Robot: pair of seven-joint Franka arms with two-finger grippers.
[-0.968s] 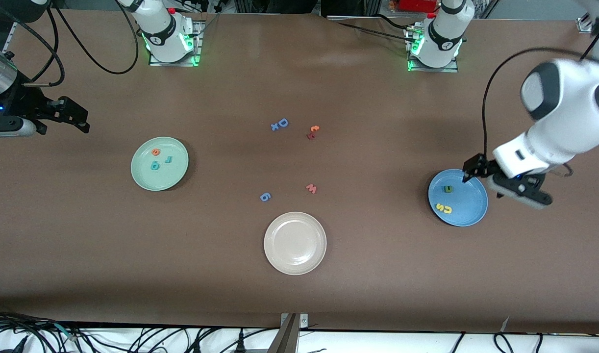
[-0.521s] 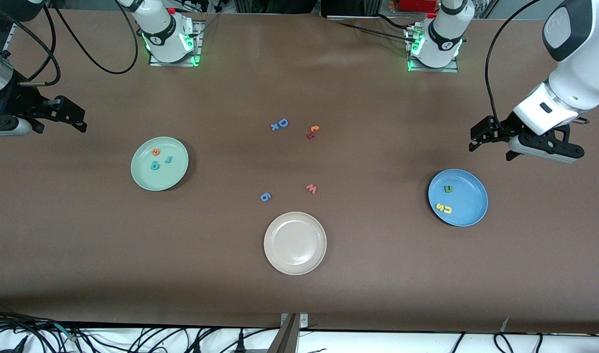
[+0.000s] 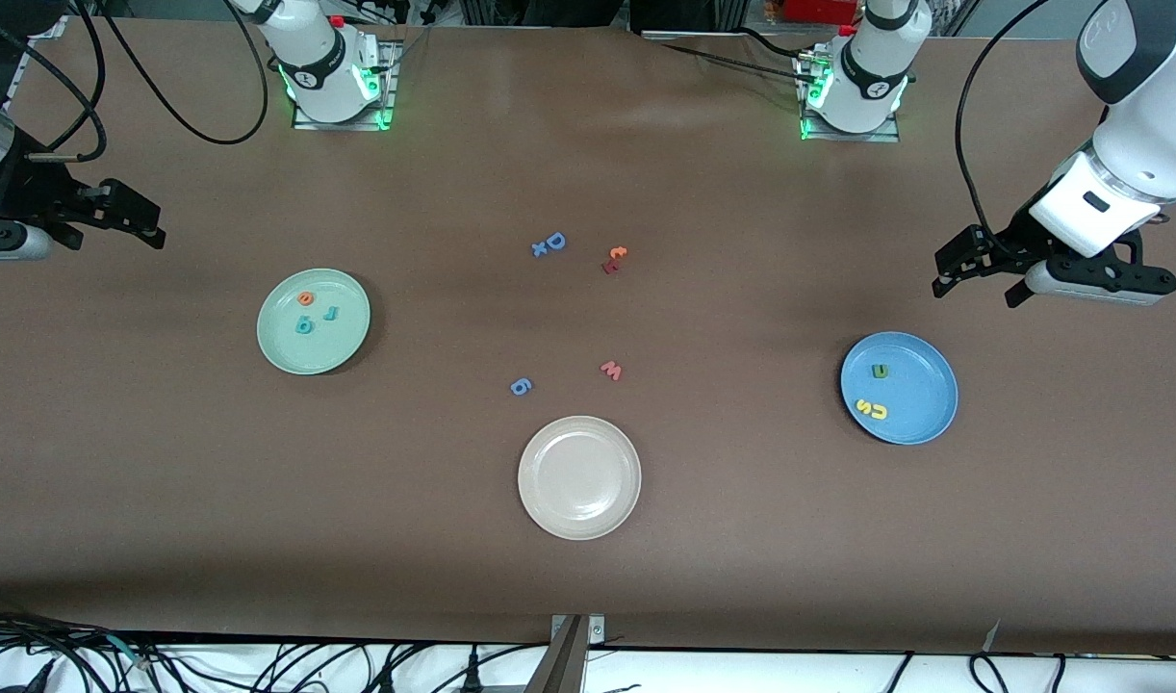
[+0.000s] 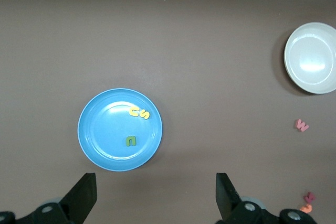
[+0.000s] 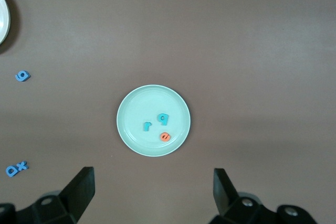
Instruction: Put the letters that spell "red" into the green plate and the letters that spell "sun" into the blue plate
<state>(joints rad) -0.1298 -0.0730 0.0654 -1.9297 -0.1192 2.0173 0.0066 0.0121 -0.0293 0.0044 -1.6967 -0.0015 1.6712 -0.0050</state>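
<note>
matte brown table [image 3: 742, 539] | round rimmed blue plate [image 3: 920, 419] | left hand [image 3: 973, 274], right hand [image 3: 116, 223] open

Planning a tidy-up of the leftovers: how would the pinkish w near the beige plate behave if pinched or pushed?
The w looks thin and flat, so it likely slides rather than rolls or tips. Being tiny beside the beige plate, it is probably very light. Lying flush on the table, its edges may be hard to pinch.

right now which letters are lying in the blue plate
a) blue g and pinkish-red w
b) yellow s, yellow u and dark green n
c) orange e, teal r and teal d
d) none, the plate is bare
b: the blue plate holds the yellow s, the yellow u and the dark green n, as the left wrist view also shows.
</note>
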